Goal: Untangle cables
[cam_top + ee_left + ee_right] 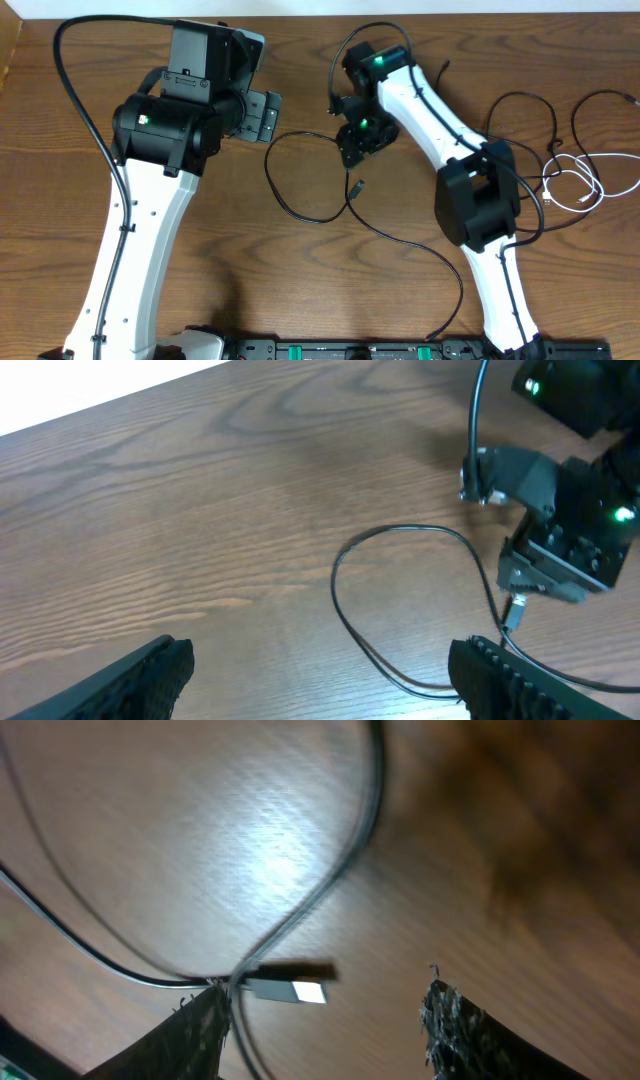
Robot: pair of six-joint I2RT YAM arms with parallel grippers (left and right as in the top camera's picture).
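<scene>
I keep the right jaws partly apart and low over the brown wooden table (250, 300), gripping nothing. The thin black cable (370, 820) crosses itself between them and its small silver-tipped plug (300, 990) lies close to one finger, a good place to pinch, I think. The left jaws stand wide and empty, with the loop just ahead. The thin white cable (580, 190) lies well apart.

Left tool (322, 658), right tool (326, 995): jaws apart
</scene>
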